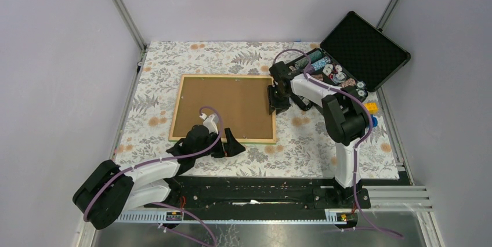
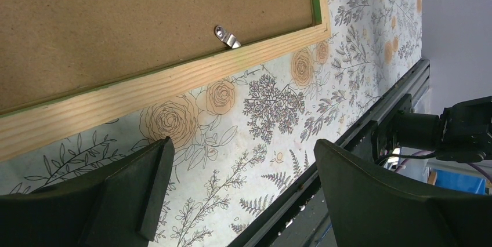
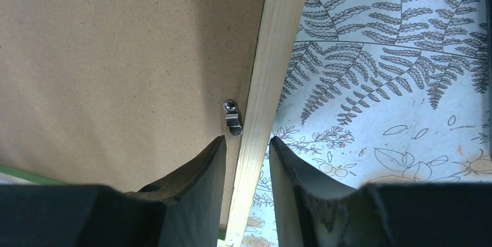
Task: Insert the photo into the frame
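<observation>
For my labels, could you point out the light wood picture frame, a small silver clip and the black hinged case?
light wood picture frame (image 3: pixel 275 55): right wrist view, side rail
small silver clip (image 3: pixel 232 118): right wrist view, its middle
black hinged case (image 1: pixel 365 50): top external view, open lid

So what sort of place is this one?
Probably a lab robot cell, not a home: plain walls and aluminium posts box in a floral-clothed table with a black mounting rail.

Left gripper spread wide over floral cloth; just beyond its fingertips, the frame, metal clip, fibreboard backing.
</observation>
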`<state>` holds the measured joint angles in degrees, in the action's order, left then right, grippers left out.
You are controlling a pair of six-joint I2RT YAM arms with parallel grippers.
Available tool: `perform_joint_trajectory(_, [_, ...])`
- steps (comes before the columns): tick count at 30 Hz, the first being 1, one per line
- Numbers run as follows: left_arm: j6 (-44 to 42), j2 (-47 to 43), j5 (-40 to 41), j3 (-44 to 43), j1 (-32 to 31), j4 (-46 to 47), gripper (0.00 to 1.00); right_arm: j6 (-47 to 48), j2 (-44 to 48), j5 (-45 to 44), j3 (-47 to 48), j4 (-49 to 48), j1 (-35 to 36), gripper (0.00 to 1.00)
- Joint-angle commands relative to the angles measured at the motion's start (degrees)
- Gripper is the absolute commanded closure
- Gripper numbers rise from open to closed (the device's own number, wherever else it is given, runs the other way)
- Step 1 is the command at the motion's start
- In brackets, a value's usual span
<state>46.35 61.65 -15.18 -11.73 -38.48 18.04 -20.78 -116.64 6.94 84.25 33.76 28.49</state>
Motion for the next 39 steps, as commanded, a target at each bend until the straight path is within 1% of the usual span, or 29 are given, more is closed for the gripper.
perform_joint_trajectory(1, [-0.3, 0.6, -1.1, -0.4, 0.5, 3.2, 0.01, -0.3, -0.6, -2.7, 1.3, 0.4, 0.6, 0.6])
perform_joint_trajectory(4, [-0.3, 0.7, -1.3, -0.4, 0.5, 3.3, 0.01, -0.1, -1.2, -3.1, 2.2, 0.8, 0.6, 0.58])
perform_joint_trajectory(10, [-0.2, 0.7, -1.5, -0.3, 0.7, 3.5, 0.01, -0.4, -2.3, -3.0, 3.1, 0.8, 0.7, 0.59])
perform_joint_trajectory(14, [-0.2, 0.7, -1.6, -0.2, 0.8, 3.6, 0.01, -0.7, -2.0, -2.8, 3.6, 0.8, 0.7, 0.56])
perform_joint_trajectory(19, [-0.2, 0.9, -1.8, -0.2, 0.9, 3.8, 0.01, -0.7, -2.4, -4.0, 3.8, 0.8, 0.8, 0.57])
perform_joint_trajectory(23, [-0.2, 0.7, -2.0, -0.1, 0.9, 3.8, 0.01, -0.7, -4.0, -4.2, 4.1, 0.7, 0.7, 0.63])
perform_joint_trajectory(26, [-0.2, 0.5, -2.1, 0.0, 1.0, 3.9, 0.01, -0.7, -4.5, -5.6, 3.6, 0.3, 0.7, 0.69])
perform_joint_trajectory(30, [-0.1, 0.3, -2.0, 0.2, 1.2, 4.0, 0.01, -0.3, -4.8, -8.2, 2.1, -0.6, 0.8, 0.74])
perform_joint_trajectory(31, [-0.1, 0.3, -2.0, 0.2, 1.2, 4.0, 0.01, 0.0, -4.9, -8.8, 1.5, -1.0, 0.7, 0.78])
perform_joint_trajectory(35, [0.0, 0.0, -2.2, 0.4, 1.3, 4.2, 0.01, 1.9, -5.1, -9.5, -0.5, -3.6, 0.7, 0.99])
perform_joint_trajectory(39, [0.0, -0.1, -2.2, 0.5, 1.4, 4.2, 0.01, 2.9, -1.8, -8.7, -4.0, -8.2, 0.7, 1.0])
